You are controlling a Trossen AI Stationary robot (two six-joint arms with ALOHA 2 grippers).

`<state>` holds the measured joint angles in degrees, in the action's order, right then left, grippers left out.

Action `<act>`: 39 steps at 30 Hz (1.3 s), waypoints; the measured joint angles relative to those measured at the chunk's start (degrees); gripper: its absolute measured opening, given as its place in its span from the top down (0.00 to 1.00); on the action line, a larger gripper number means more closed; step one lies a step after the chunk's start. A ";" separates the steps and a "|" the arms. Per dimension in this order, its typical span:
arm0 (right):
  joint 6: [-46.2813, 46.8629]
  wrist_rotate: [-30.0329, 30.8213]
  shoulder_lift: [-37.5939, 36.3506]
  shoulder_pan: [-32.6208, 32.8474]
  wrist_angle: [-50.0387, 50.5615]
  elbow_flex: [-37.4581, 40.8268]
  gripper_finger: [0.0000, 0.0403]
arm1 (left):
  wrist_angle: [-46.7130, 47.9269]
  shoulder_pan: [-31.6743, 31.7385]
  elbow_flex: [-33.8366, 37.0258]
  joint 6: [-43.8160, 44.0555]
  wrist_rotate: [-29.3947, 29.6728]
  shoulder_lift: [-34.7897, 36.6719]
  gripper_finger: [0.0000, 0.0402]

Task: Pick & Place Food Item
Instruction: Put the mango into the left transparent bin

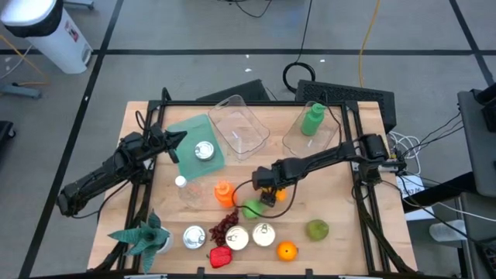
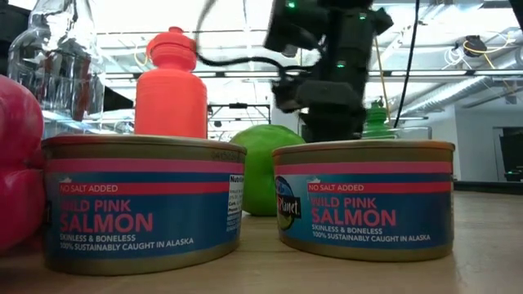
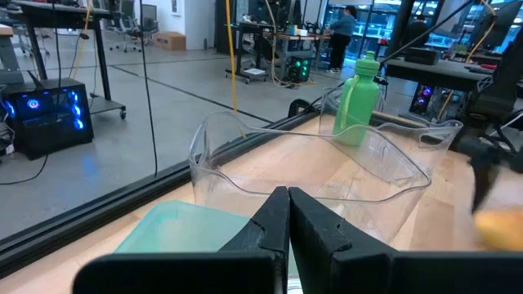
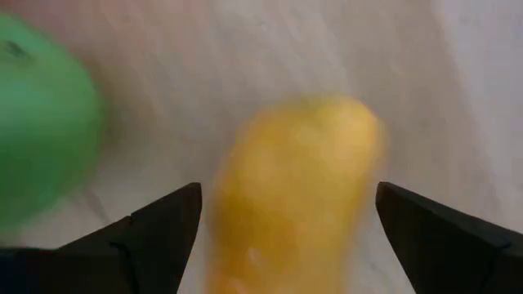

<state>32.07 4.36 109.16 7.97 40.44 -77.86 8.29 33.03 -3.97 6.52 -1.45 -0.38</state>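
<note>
a wooden tabletop seen from above, with two dark robot arms. the right hand hangs low over the middle of the tabletop, its two fingers spread wide with nothing gripped. between them, below the hand, lies a blurred oblong yellow-orange food item – it lies on the wood, and the fingers stand apart from it on either side. a round green fruit sits just beside it, toward the front edge. the left hand waits at the left side of the tabletop over a pale green plastic lid – its fingers are pressed together, holding nothing. a clear plastic tub stands just past it, and a green plastic bottle farther right. near the front are two salmon tins, an orange plastic bottle, a red pepper and a small orange.
</note>
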 joint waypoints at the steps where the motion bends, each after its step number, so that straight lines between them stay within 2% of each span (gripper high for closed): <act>1: -0.06 -0.06 -0.06 -0.19 -1.09 0.73 0.11 | -0.02 -0.02 0.00 0.04 0.00 0.00 0.96; 5: -0.79 -0.40 0.37 -0.93 -0.06 2.85 0.12 | 0.00 -0.01 0.00 0.72 -0.04 0.00 0.96; 13: -8.80 -1.60 -0.26 -0.88 -0.41 2.98 0.16 | 0.00 -0.01 0.00 1.14 -0.05 0.00 0.96; 19: -15.80 -1.35 -5.69 -0.86 0.93 2.98 0.18 | 0.00 0.00 0.00 1.14 -0.07 0.00 0.96; 22: -15.33 -1.19 -10.47 0.20 4.01 2.95 0.18 | 0.01 -0.01 0.00 1.14 -0.07 0.00 0.96; 27: -6.11 2.78 -16.14 5.38 14.82 2.92 0.18 | 0.00 -0.02 0.00 0.88 -0.07 0.00 0.96; 32: 17.52 10.50 -17.34 11.25 24.11 2.92 0.18 | 0.01 -0.02 0.00 0.78 -0.03 0.00 0.96; 35: 30.53 11.15 -16.87 13.55 26.48 2.94 0.18 | 0.00 0.00 0.00 0.74 -0.02 0.00 0.96; 39: 35.54 14.39 -15.41 15.26 27.12 2.97 0.18 | 0.01 -0.02 0.00 0.85 -0.02 0.00 0.96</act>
<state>67.61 18.74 93.75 23.24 67.56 -74.89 8.30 33.01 -3.97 7.38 -1.48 -0.38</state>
